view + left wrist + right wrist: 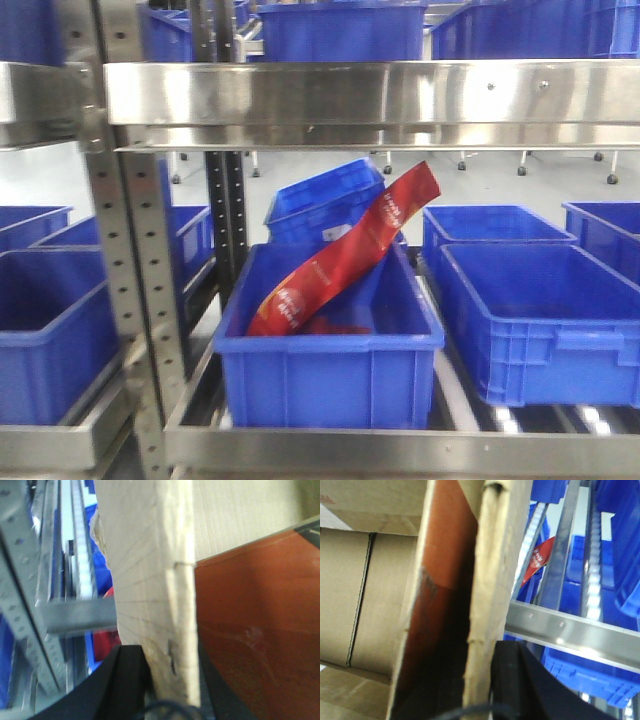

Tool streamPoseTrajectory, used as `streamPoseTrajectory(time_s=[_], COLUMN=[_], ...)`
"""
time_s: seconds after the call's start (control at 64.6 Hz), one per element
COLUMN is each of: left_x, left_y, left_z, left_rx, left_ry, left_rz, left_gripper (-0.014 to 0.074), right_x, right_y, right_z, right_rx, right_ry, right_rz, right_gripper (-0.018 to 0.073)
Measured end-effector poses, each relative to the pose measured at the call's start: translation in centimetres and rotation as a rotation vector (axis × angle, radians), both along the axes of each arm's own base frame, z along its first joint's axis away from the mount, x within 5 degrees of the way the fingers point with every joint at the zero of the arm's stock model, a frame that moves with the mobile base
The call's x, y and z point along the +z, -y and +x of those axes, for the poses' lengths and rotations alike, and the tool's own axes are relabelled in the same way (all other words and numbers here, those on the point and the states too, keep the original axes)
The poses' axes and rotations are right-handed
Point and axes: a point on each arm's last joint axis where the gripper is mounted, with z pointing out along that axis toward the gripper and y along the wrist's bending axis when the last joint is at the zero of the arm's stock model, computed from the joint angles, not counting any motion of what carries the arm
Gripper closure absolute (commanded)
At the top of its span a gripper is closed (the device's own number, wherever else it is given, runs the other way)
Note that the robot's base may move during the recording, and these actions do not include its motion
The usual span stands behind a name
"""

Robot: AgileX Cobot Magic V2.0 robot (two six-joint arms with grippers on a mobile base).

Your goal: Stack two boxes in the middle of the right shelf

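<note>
In the left wrist view, a brown cardboard box (150,570) has its pale upright wall between my left gripper's (170,690) black fingers (125,680), which are shut on it. In the right wrist view, my right gripper (475,695) is shut on a cardboard wall (487,590), with a black finger (517,680) against its outer side. More cardboard (365,595) with a dark seam lies to the left. The steel shelf rail (370,95) crosses the top of the front view. It also shows in the wrist views (75,615) (570,627). No box or gripper shows in the front view.
A blue bin (330,370) holding a red bag (350,250) sits on the lower tier, with more blue bins (540,320) (50,330) on either side. Grey perforated uprights (130,260) stand at the left. A red-brown surface (260,630) lies beside the held box.
</note>
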Motion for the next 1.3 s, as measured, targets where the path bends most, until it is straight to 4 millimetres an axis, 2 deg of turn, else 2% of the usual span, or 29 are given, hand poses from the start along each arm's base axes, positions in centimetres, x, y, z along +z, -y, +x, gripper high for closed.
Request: streamPoseTrajectory(time_s=[1.3], left_x=[0.01], left_y=[0.00], left_z=[0.01], left_rx=[0.000], left_ry=[0.002], left_rz=[-0.001], left_gripper=[0.0708], right_x=[0.00], right_y=[0.00], right_z=[0.00], right_rx=[0.000], right_ry=[0.000], right_rz=[0.000], right_gripper=[0.0711])
